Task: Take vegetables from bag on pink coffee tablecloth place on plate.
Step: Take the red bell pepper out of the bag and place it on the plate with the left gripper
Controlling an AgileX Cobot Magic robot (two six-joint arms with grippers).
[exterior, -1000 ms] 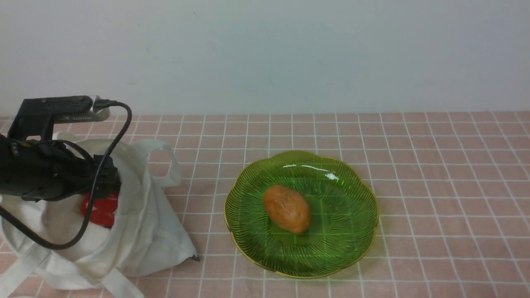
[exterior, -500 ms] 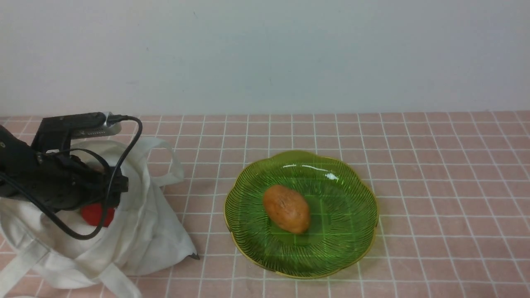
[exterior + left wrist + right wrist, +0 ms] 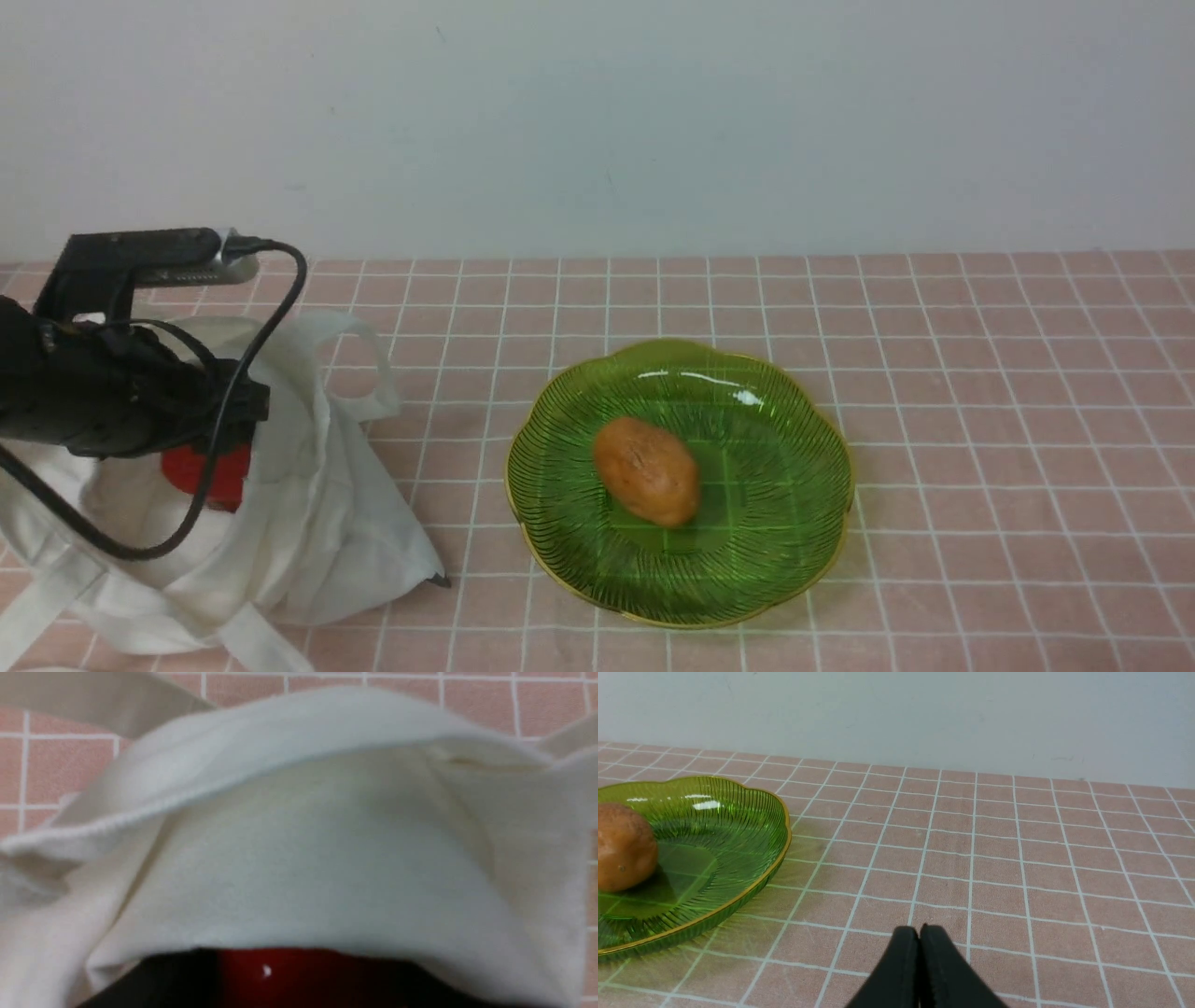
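The white cloth bag (image 3: 317, 504) slumps open at the left on the pink gridded tablecloth (image 3: 980, 373). My left gripper (image 3: 217, 446) reaches down into its mouth and is shut on a glossy red bell pepper (image 3: 201, 476). In the left wrist view the pepper (image 3: 289, 977) shows between two dark fingers (image 3: 159, 980), under the bag's white cloth (image 3: 299, 858). The green ribbed plate (image 3: 794, 560) lies in the middle and holds one orange-brown oval vegetable (image 3: 646, 471). My right gripper (image 3: 919, 933) is shut and empty, well above the cloth beside the plate (image 3: 738, 826).
A plain pale wall (image 3: 653, 121) stands behind the table. The bag's strap handles (image 3: 373, 373) lie loose on the cloth towards the plate. A black cable (image 3: 271, 308) loops off the left wrist over the bag.
The left gripper dipped deeper into the bag, narrowed around the red pepper, then rose slightly and shifted left with it. The plate and its vegetable have not moved.
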